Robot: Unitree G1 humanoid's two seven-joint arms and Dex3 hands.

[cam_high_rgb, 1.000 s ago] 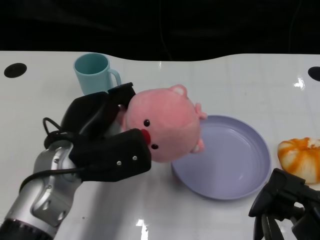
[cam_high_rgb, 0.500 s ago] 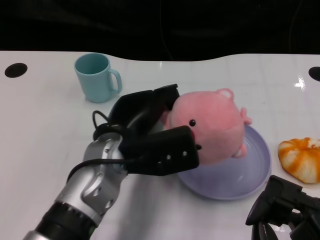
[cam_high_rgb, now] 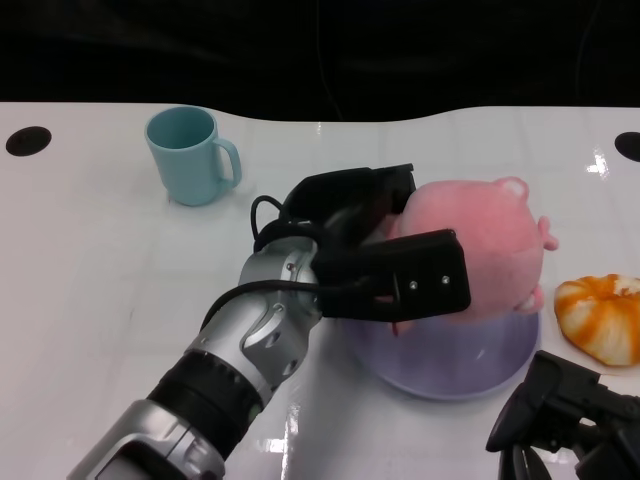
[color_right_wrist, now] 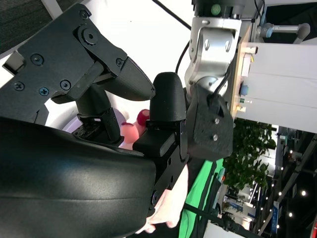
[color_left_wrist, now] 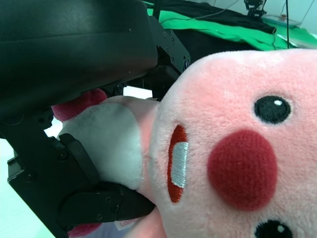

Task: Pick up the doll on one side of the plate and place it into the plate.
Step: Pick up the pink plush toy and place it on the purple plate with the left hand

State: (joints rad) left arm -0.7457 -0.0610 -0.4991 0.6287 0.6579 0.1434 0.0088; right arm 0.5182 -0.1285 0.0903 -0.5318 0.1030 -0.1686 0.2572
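- Left hand (cam_high_rgb: 385, 250) clamps the pink doll (cam_high_rgb: 480, 255), held above the plate (cam_high_rgb: 440, 375) at the surface's 3 o'clock.
- Advice: lower until the doll rests centrally, then release.
- Right hand (cam_high_rgb: 565, 425), at 5 o'clock, holds nothing; its finger spread is unclear.

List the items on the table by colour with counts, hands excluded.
Pink: 1, the doll, held by the left hand over the plate
Lavender: 1, the plate
Teal: 1, the mug
Orange and white: 1, a round soft item at the right edge
Total: 4
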